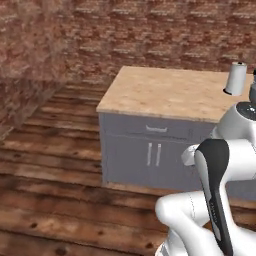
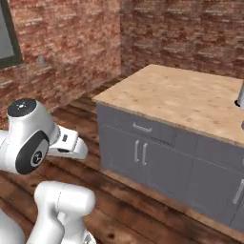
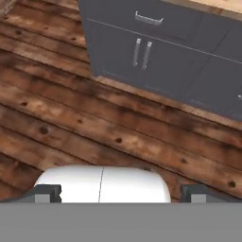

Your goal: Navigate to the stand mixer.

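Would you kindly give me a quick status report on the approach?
End effector open, empty, over wood floor. Stand mixer barely visible at right edge of island counter, beside paper towel roll. Grey cabinet ahead.

Red-brown brick walls [image 1: 165, 30] meet in a corner behind the island. Floor [image 1: 45, 165] is dark, knotty wood planks. Kitchen island: light wood countertop [image 1: 170, 90], grey cabinet base [image 2: 157, 162] with a drawer [image 1: 156, 131] over paired doors, silver bar handles [image 3: 142, 52]. Dark-framed window [image 2: 7, 35] on the left wall at the frame edge. Even, flat lighting.
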Available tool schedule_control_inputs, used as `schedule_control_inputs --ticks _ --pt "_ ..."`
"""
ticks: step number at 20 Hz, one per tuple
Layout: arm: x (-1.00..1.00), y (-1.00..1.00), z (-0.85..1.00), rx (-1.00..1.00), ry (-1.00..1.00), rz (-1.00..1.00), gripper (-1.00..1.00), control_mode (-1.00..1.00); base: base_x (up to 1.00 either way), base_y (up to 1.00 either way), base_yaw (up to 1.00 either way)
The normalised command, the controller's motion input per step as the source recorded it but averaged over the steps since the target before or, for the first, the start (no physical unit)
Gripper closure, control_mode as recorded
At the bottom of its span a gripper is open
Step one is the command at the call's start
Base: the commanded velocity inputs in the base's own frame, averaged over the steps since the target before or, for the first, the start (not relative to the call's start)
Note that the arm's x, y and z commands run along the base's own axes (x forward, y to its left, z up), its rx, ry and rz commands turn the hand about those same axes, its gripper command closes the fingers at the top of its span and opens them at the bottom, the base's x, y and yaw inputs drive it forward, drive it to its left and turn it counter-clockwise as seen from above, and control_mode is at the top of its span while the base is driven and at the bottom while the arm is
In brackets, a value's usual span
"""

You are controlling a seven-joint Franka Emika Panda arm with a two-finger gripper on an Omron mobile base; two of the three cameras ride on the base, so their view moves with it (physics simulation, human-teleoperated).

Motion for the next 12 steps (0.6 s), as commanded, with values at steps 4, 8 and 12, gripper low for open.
schedule_control_inputs --ticks 4,8,12 --pt "0.0 0.0 0.0 0.0 0.0 0.0 -1.0 1.0 0.0 0.0 -0.98" --pt "0.0 0.0 0.0 0.0 0.0 0.0 -1.0 1.0 0.27 -0.3 -0.61" --pt "0.0 0.0 0.0 0.0 0.0 0.0 -1.0 1.0 0.38 -0.96 -0.11"
